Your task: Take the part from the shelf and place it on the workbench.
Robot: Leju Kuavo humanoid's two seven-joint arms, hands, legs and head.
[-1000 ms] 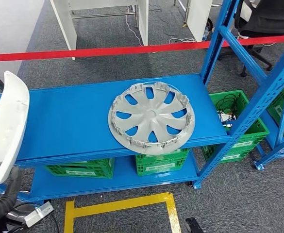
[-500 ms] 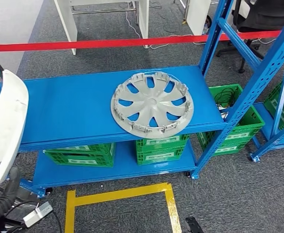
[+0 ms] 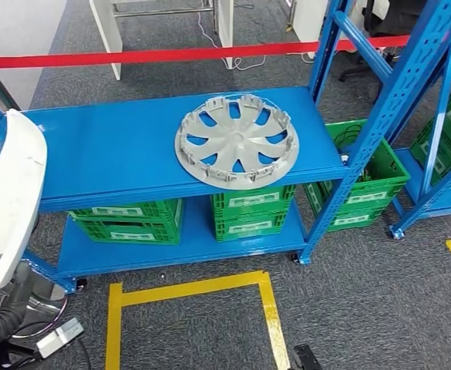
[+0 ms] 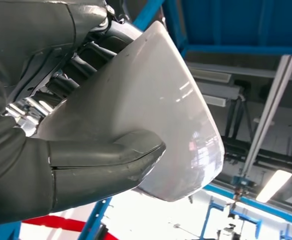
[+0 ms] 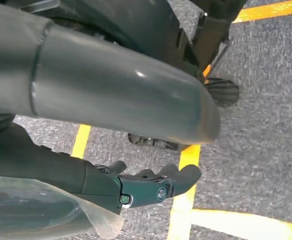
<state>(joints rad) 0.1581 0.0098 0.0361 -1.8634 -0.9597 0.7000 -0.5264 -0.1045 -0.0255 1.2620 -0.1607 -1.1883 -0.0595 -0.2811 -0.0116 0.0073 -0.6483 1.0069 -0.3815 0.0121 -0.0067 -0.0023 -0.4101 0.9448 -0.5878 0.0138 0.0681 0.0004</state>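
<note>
Left hand [image 4: 61, 170] clamps the glossy white curved plastic part [image 3: 8, 200] w/ thumb across: light, stiff, slick, so grip firm; right hand [image 5: 144, 187] loosely open, holds nothing.

Left hand [image 4: 61, 165]: thick grey thumb, dark ribbed fingers. Right hand [image 5: 151, 187]: dark fingers w/ small screws, smooth grey thumb.

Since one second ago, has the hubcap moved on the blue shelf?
No. The hubcap lies on the same spot near the right end of the shelf; the whole picture shifted, so the camera moved.
</note>
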